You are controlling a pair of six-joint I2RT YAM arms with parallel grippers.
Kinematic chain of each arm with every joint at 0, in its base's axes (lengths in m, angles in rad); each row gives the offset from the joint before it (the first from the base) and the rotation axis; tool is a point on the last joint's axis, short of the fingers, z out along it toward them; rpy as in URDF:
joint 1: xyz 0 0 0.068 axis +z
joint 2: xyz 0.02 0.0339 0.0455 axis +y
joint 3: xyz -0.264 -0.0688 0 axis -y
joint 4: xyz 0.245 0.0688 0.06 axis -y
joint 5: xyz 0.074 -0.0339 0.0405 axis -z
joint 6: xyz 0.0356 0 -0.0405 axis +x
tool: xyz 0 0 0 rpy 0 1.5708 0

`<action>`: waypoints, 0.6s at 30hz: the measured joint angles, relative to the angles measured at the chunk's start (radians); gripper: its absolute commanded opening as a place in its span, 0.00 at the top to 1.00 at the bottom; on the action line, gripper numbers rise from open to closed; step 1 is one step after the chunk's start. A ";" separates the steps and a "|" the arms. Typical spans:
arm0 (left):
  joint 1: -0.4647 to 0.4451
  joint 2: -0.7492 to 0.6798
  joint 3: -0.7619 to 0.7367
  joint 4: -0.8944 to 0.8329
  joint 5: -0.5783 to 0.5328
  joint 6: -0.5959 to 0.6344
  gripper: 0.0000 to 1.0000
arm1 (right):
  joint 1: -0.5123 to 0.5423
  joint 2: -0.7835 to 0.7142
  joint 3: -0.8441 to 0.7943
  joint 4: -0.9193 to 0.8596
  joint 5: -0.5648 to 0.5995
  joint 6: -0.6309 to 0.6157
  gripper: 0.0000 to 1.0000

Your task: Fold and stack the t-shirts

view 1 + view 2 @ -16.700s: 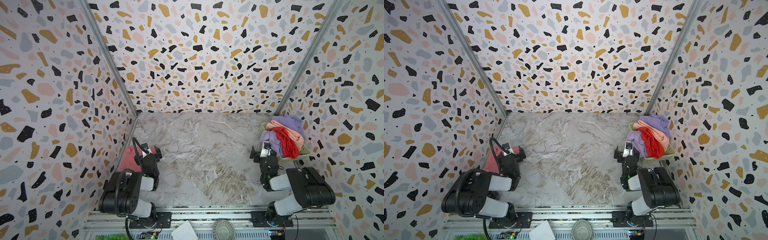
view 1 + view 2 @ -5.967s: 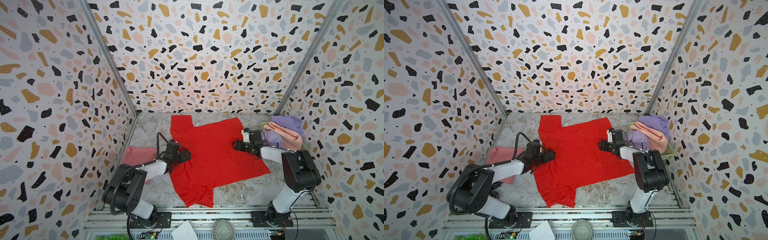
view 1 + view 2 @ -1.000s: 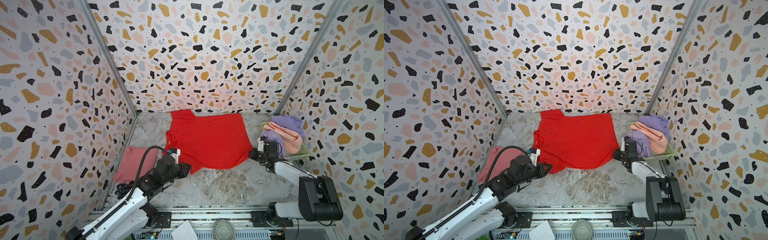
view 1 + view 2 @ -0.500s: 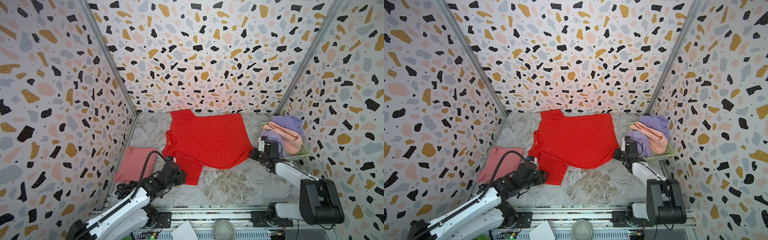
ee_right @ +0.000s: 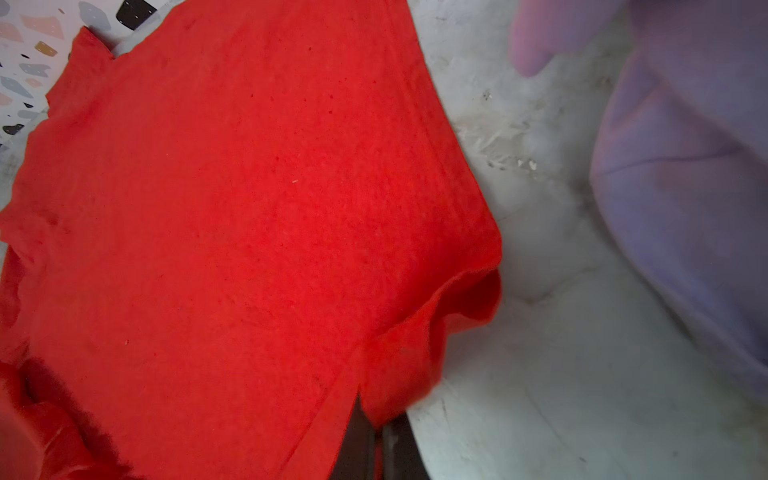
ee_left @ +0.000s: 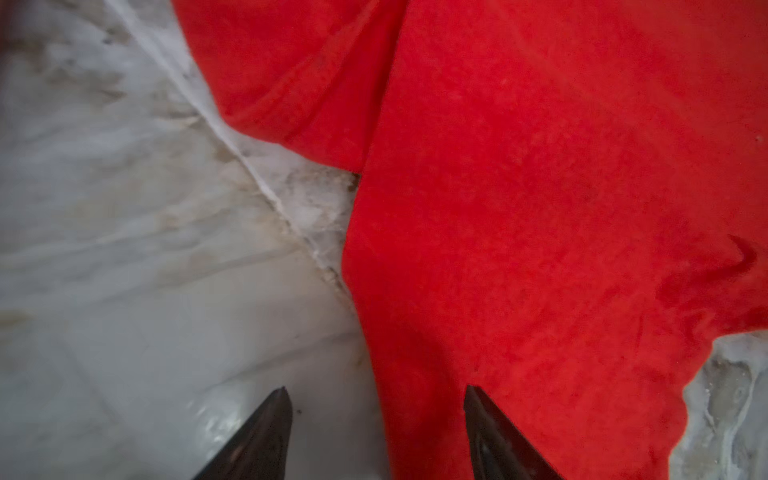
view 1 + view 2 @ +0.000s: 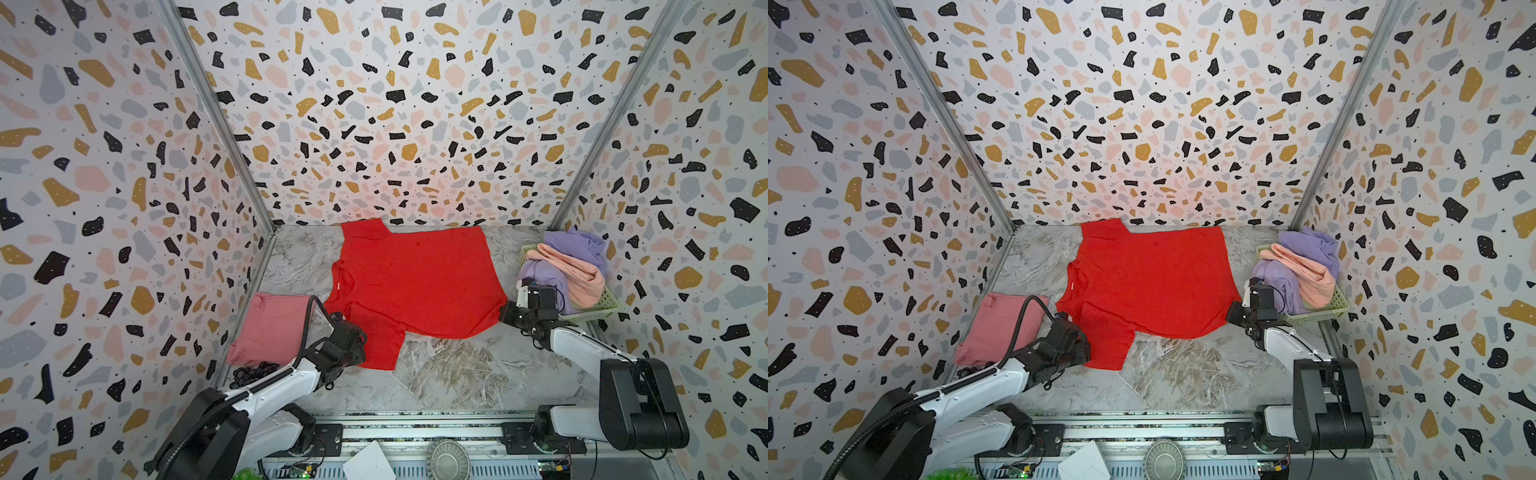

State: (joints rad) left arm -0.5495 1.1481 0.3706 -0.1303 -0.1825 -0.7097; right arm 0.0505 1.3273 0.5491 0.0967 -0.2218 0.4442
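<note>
We count four tees: one red tee (image 7: 415,282), one rose pink tee (image 7: 270,328), one lavender tee (image 7: 577,249), one peach tee (image 7: 579,276). One green basket (image 7: 595,309). One bunch of grapes (image 7: 251,371). One marble bench (image 7: 457,374). Two pincers: one left pincer (image 6: 376,390), one right pincer (image 5: 376,432).

Left wrist view: of the left gripper (image 6: 376,390) only the fingertips show, the rest cut off at the frame edge. The red t-shirt (image 6: 540,208) runs past three edges.

Right wrist view: right gripper (image 5: 374,449) fingertips pinching the red hem. Lavender t-shirt (image 5: 685,187) blurred and cropped.

Top view: basket (image 7: 598,306) largely covered by tees. Grapes (image 7: 253,372) partly behind the left arm (image 7: 282,386), too small to count.
</note>
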 measured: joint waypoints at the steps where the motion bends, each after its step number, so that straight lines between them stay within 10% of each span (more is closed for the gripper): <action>1: 0.003 0.020 0.003 0.027 0.003 0.009 0.54 | 0.000 0.000 -0.002 0.000 0.002 0.000 0.98; 8: 0.016 0.055 0.034 0.031 0.063 0.042 1.00 | -0.001 -0.013 -0.011 -0.004 0.005 0.000 0.98; 15: -0.043 -0.224 0.111 -0.198 0.142 0.013 1.00 | -0.001 -0.026 -0.012 -0.022 0.009 -0.001 0.98; 18: -0.122 -0.304 0.194 -0.297 0.172 -0.025 0.62 | -0.002 -0.026 -0.012 -0.034 0.018 -0.003 0.98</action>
State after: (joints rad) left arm -0.6716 0.8444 0.5648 -0.4274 -0.0109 -0.7349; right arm 0.0486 1.3018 0.5373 0.0624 -0.2043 0.4416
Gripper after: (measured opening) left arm 0.126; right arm 0.054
